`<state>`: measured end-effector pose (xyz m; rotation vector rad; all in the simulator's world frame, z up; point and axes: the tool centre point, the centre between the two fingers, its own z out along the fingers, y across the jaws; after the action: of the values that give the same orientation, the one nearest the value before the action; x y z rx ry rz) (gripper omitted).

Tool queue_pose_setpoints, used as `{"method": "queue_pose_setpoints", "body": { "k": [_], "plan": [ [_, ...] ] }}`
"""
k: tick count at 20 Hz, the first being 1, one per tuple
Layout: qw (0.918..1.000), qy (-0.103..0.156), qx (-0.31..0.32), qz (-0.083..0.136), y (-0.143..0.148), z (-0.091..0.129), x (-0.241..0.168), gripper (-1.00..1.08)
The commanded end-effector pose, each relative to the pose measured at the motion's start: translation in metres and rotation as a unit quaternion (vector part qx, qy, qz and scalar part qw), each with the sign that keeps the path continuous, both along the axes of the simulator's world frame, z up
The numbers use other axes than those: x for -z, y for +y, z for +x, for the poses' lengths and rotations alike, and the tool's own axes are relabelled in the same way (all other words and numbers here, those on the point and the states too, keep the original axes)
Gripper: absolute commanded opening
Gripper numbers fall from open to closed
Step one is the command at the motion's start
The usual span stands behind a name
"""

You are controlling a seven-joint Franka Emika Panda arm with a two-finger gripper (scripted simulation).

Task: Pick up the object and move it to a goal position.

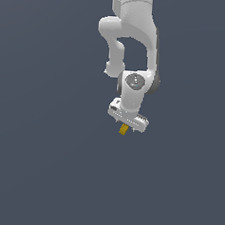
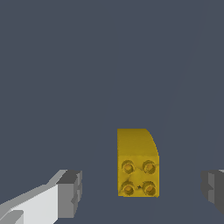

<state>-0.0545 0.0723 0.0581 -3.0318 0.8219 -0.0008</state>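
Observation:
The object [image 2: 137, 162] is a small mustard-yellow block with a sloped end and studs on top. In the wrist view it lies between my two grey fingertips [image 2: 70, 192], apart from both. My gripper [image 2: 142, 192] is open around it. In the exterior view the object [image 1: 123, 129] peeks out just under the white hand, and my gripper [image 1: 125, 128] hangs tilted right over it, its fingers mostly hidden by the hand.
A plain dark grey-blue surface [image 1: 44, 166] fills both views. The white arm [image 1: 133, 40] comes down from the top of the exterior view.

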Motion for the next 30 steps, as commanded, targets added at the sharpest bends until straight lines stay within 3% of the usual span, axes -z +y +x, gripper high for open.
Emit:
{"method": "queue_pose_setpoints", "body": {
  "k": [1, 10, 11, 23, 30],
  "plan": [
    [1.0, 0.0, 0.001, 0.0, 0.0, -0.001, 0.012, 1.0],
    [1.0, 0.0, 0.001, 0.0, 0.0, 0.0, 0.036, 1.0],
    [1.0, 0.0, 0.001, 0.0, 0.0, 0.0, 0.036, -1.0],
    [1.0, 0.0, 0.001, 0.0, 0.0, 0.0, 0.035, -1.0],
    [1.0, 0.0, 0.001, 0.0, -0.017, 0.009, 0.013, -1.0]
  ]
}}
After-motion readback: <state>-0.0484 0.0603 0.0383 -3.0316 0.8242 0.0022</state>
